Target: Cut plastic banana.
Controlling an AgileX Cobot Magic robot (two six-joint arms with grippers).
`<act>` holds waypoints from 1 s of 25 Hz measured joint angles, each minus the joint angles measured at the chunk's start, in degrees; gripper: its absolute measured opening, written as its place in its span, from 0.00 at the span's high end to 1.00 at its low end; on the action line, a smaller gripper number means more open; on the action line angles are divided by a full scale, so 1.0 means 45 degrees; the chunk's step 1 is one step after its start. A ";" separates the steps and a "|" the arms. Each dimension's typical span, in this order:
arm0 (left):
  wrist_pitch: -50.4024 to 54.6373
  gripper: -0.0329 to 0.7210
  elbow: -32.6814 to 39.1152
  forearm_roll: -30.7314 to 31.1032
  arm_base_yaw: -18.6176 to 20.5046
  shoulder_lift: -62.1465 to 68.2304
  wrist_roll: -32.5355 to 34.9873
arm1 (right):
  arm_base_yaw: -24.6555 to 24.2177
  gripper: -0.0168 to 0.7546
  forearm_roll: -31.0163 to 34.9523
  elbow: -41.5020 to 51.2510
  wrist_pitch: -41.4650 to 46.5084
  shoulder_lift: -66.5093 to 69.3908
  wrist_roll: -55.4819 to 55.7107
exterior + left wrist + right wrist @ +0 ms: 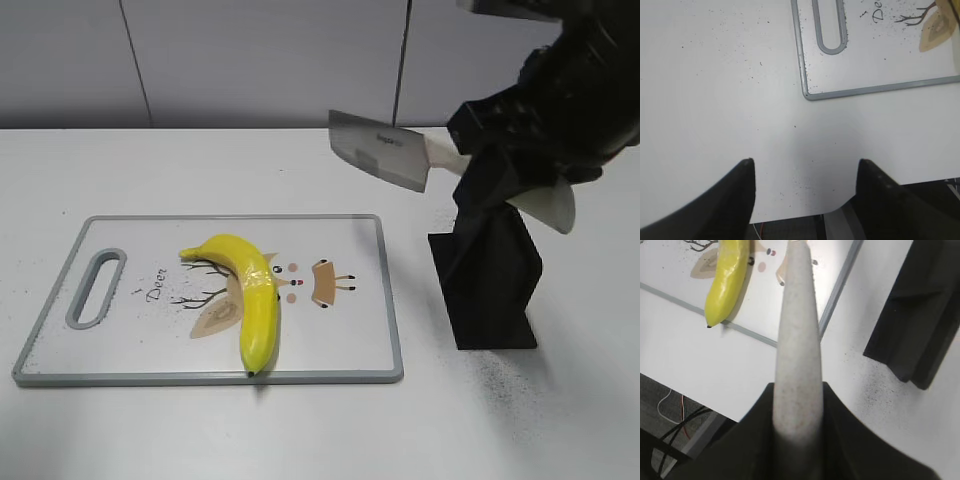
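The plastic banana (252, 295) lies whole on the white cutting board (130, 340), curving from the board's middle to its front edge, partly over the deer print. It also shows in the right wrist view (729, 277). My right gripper (470, 160) is shut on the pale handle of a toy cleaver (378, 148) and holds it in the air, above and to the right of the board, blade pointing left. The handle (797, 340) fills the middle of the right wrist view. My left gripper (802, 162) is open and empty above bare table, near the board's handle corner (806, 92).
A black knife block (492, 285) stands right of the board, under my right arm; it also shows in the right wrist view (912, 325). The table's front edge is close below my left gripper. Dark specks dot the table.
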 joint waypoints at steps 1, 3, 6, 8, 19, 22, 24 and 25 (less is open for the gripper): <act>-0.0025 0.17 0.0293 0.0000 0.0000 -0.0640 0.0000 | 0.0000 0.76 -0.0159 0.0275 -0.0180 -0.0292 0.0250; -0.0155 0.17 0.1012 0.0016 0.0000 -0.1818 -0.0014 | 0.0000 0.76 -0.0465 0.0852 -0.0339 -0.0988 0.0684; -0.0376 0.17 0.2101 0.0016 0.0000 -0.3627 -0.0014 | 0.0000 0.76 -0.0926 0.1592 -0.0414 -0.1896 0.1418; -0.0407 0.17 0.2799 0.0019 0.0000 -0.4962 -0.0014 | 0.0000 0.76 -0.1254 0.2024 -0.0524 -0.2479 0.2011; -0.0259 0.17 0.5192 0.0030 0.0000 -1.1343 -0.0014 | 0.0000 0.76 -0.3035 0.3803 -0.0725 -0.5154 0.4248; -0.0248 0.17 0.5413 0.0030 0.0000 -1.2750 -0.0014 | 0.0000 0.76 -0.3241 0.4284 -0.0725 -0.5718 0.4687; -0.0430 0.17 0.5517 0.0046 0.0004 -1.3392 -0.0014 | 0.0000 0.76 -0.3418 0.4546 -0.0725 -0.5917 0.4927; -0.0551 0.17 0.5564 0.0076 0.0004 -1.3409 -0.0014 | 0.0000 0.76 -0.3471 0.4623 -0.0742 -0.5932 0.4993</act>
